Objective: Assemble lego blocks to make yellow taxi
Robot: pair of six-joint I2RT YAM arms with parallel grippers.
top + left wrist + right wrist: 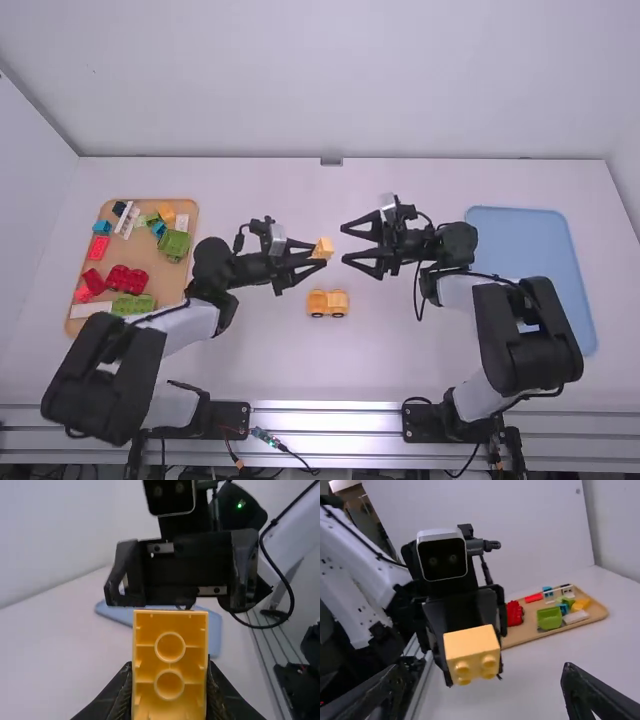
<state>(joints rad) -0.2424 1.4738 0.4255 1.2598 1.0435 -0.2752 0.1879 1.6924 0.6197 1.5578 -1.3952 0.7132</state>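
One left claw [318, 254], closed around a yellow block [170, 667], studs toward the right claw [343, 244], itself wide open and empty, presumably for handover; one wheeled yellow base [327, 303], upright on the counter [385, 355], presumably awaiting its top.

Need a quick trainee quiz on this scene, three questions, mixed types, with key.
1. True or false: the right gripper is open, with nothing gripped between its fingers.

2. Multiple choice: where is the wheeled yellow block?
A) in the wooden tray, among the loose blocks
B) on the blue tray
C) on the bare white table, between the two arms

3. Fill in the blank: the studded block in the left gripper is ____ in colour.

Key: 1 true; 2 C; 3 yellow
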